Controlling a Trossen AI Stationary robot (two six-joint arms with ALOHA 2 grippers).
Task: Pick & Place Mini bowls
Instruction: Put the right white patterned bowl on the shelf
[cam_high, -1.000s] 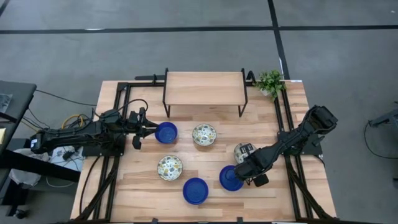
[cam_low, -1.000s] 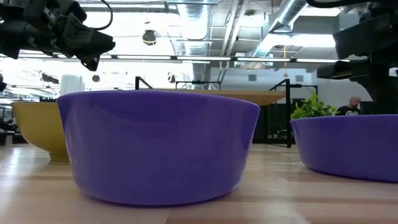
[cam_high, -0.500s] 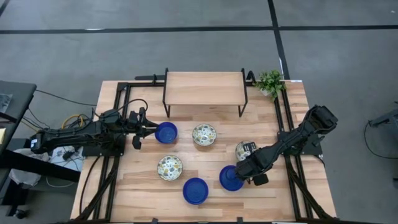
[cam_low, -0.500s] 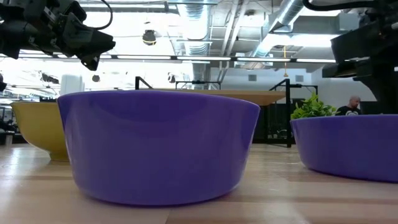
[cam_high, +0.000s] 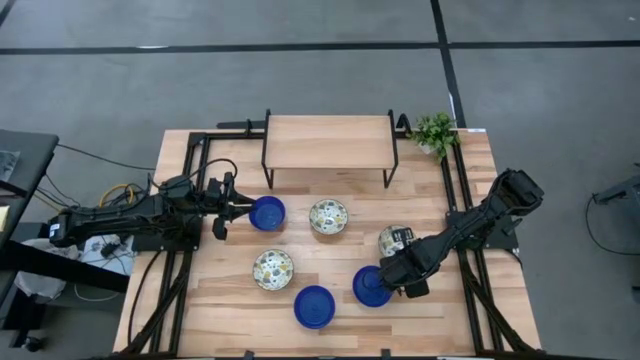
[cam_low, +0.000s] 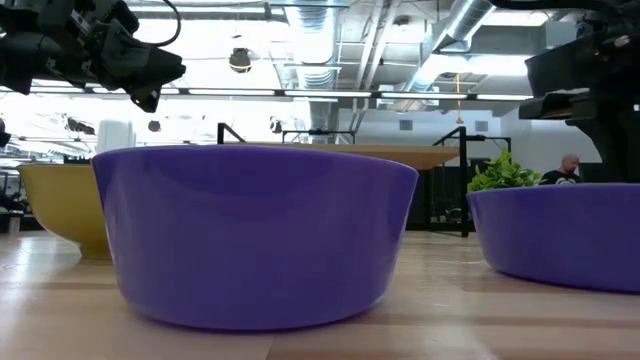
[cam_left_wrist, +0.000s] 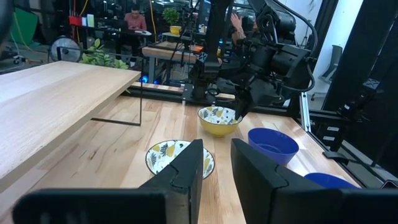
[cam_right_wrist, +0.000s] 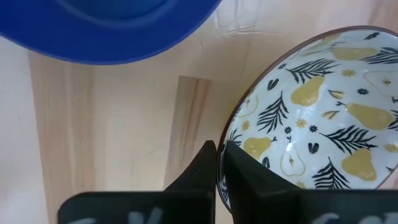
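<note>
Six mini bowls stand on the wooden table. The three blue ones are bowl (cam_high: 266, 212), bowl (cam_high: 371, 287) and bowl (cam_high: 314, 306). The patterned ones are bowl (cam_high: 328, 216), bowl (cam_high: 273, 268) and bowl (cam_high: 390, 240), white inside with yellow pears and dark leaves. My right gripper (cam_high: 402, 268) is shut on that last bowl (cam_right_wrist: 323, 106), between it and the blue bowl (cam_right_wrist: 112, 25). My left gripper (cam_high: 238, 208) is open, held above the table (cam_low: 140, 75) beside the far-left blue bowl, which its fingers (cam_left_wrist: 186, 171) hide in its wrist view. My right gripper pinches the rim (cam_right_wrist: 227, 134) of the patterned bowl between its two fingers, one finger (cam_right_wrist: 199, 171) outside the wall and the other inside. It comes from above, pointing down, on the side facing the blue bowl. In the left wrist view the bowl (cam_left_wrist: 219, 121) rests on the table.
A low wooden shelf on black legs (cam_high: 328, 142) stands at the far edge, a small green plant (cam_high: 435, 132) at its right. Black frame rails run along both table sides. Bare wood lies between the bowls. People sit in the room behind (cam_left_wrist: 134, 18).
My right gripper has shifted slightly toward the table's left, staying at the patterned bowl. The bowls and the left arm have kept still.
</note>
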